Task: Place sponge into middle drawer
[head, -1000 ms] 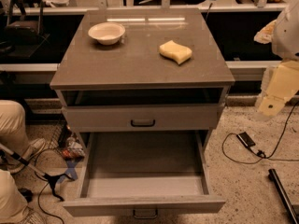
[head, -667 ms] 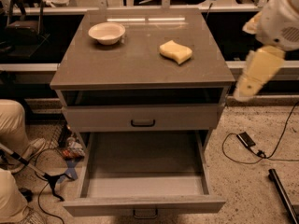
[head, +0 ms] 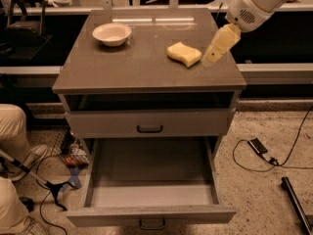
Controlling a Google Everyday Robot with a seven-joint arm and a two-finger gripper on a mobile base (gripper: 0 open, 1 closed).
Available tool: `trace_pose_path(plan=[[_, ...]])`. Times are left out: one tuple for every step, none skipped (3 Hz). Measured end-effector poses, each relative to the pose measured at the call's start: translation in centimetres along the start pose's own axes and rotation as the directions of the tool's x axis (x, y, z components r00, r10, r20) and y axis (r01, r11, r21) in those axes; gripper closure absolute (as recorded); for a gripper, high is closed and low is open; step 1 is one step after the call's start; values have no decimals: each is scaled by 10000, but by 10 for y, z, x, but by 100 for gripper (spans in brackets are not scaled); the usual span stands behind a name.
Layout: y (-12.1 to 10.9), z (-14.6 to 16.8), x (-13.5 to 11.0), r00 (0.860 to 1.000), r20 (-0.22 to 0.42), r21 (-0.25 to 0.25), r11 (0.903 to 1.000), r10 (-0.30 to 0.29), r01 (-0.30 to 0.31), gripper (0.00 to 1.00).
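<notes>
Cabinet top and drawers, seen from the front. The sponge (head: 184, 54), a pale yellow foam block with wavy edges, lies flat on the right half of the cabinet top (head: 142, 67), well apart from the cream bowl (head: 112, 34) at rear left. My gripper (head: 212, 57) hangs tilted just right of the sponge, near it; contact cannot be told, nor whether the gripper is apart or together. A second ago it stood off the cabinet's right side, at about the same height; it has since come in over the top. Sponge, bowl and drawers lie unchanged. The middle drawer (head: 151, 173) is pulled out, showing its grey floor. Count: one sponge, one bowl, one gripper, two drawer fronts, the upper front (head: 112, 124) closed.
</notes>
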State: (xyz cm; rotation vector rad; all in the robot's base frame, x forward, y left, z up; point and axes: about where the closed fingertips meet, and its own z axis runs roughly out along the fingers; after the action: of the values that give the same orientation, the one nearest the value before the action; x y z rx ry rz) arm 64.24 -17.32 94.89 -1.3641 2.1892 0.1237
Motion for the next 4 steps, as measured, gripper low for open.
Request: trace_pose_path(plan=[[-26, 47, -22, 9943, 220, 57, 9945, 1040, -1041, 0], [-44, 82, -30, 9804, 177, 396, 9796, 1964, -1969, 0], [-53, 106, -32, 9655, 142, 623, 9635, 2600, -2604, 0], [-54, 125, -37, 9576, 120, 623, 9556, 2879, -2881, 0]])
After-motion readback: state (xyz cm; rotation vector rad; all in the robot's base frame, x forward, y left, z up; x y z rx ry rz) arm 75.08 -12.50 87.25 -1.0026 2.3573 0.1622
